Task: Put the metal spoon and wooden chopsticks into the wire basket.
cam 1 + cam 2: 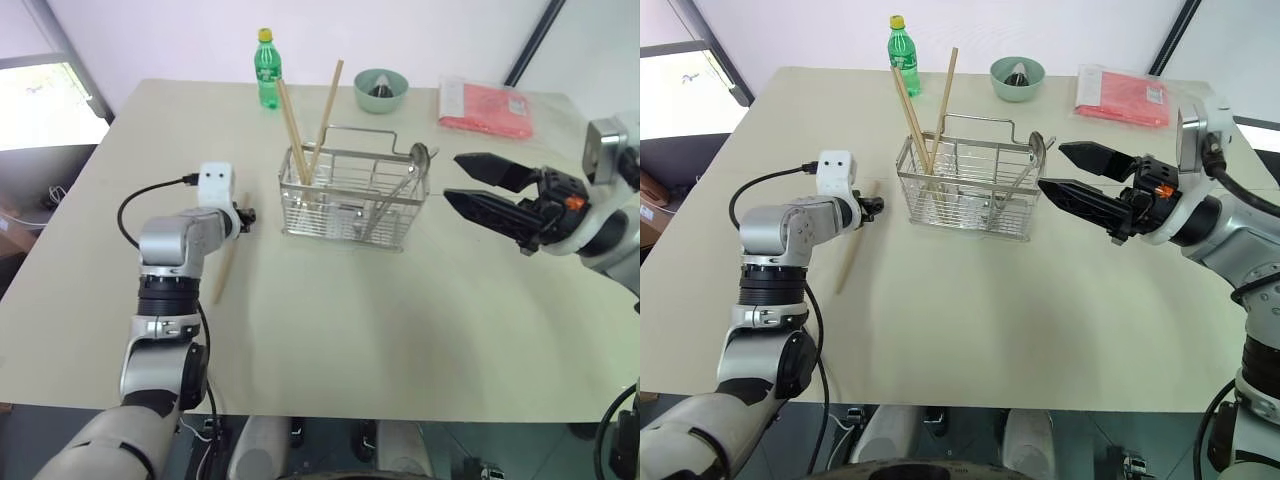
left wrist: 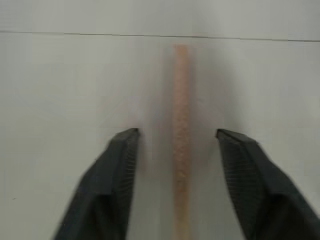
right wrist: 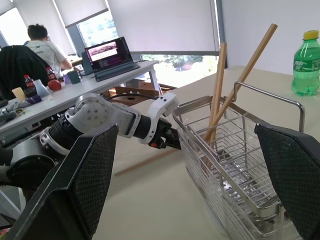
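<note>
The wire basket stands mid-table with three wooden chopsticks upright in its left end. The metal spoon leans inside its right end, bowl up above the rim. A fourth chopstick lies flat on the table left of the basket. My left gripper is down over it, open, with a finger on each side and a gap to the stick on both. My right gripper hovers open just right of the basket, pointing at it, with nothing between its fingers.
A green bottle, a green bowl and a red packet sit along the table's far edge. Beyond the table, in the right wrist view, a person sits at a desk with a laptop.
</note>
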Tool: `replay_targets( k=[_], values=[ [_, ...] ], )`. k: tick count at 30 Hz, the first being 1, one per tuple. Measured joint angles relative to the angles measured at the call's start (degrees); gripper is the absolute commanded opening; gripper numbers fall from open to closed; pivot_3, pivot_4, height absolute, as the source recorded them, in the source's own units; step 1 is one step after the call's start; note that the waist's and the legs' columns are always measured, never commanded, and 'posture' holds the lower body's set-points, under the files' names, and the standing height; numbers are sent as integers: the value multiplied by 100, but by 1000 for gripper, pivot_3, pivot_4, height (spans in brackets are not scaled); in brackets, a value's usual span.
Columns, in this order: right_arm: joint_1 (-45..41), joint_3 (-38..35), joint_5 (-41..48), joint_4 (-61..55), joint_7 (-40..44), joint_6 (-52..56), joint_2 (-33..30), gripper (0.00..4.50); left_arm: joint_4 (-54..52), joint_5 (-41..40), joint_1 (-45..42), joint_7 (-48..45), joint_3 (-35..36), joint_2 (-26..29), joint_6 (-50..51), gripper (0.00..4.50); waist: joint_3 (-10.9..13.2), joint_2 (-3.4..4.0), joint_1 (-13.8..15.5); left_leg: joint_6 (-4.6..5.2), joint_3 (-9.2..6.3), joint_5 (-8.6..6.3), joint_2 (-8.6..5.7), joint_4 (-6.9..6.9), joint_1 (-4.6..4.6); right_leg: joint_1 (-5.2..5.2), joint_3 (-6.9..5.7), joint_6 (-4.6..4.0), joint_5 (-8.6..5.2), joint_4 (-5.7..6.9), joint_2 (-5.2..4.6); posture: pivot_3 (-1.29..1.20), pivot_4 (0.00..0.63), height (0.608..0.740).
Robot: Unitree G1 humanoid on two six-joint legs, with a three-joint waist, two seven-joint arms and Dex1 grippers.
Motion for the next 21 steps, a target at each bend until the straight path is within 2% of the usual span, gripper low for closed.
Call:
replay_targets(
  k=[2,8,11,13,17,21],
  values=[
    [-3,0,5,-23,-60,4,0,4500,73,33,-36,2,25,-16,-53,68,0,0,33,0,0,0,-1,0,0,-1,0,0,0,-1,0,0,150,680],
    [-66,10,10,-58,-171,18,0,4500,163,95,-54,32,169,-112,-300,27,0,0,93,0,0,0,0,0,-3,0,1,-1,1,-2,-1,0,150,680],
    [-143,27,15,-58,-221,41,0,4500,364,180,-55,133,323,-105,-1267,27,2,-3,90,-3,1,2,3,0,-10,0,1,-5,4,-1,1,0,150,680],
    [-174,29,34,-58,-268,81,-1,4500,426,106,-187,248,751,-119,-2234,27,4,-6,88,-3,1,2,5,0,-13,-2,1,-6,4,-2,0,0,150,680],
    [-269,63,65,-59,-327,147,0,4500,197,-753,-959,44,1820,-218,-3695,27,7,-12,92,-2,1,1,4,1,-22,-4,-1,-5,5,-11,-3,0,150,680],
    [-345,105,79,-62,-416,217,0,4500,-410,-1663,-1737,-329,2031,-239,-4000,27,7,-13,99,-7,7,5,-7,5,-19,6,-2,4,9,-13,1,0,150,680]
  ],
)
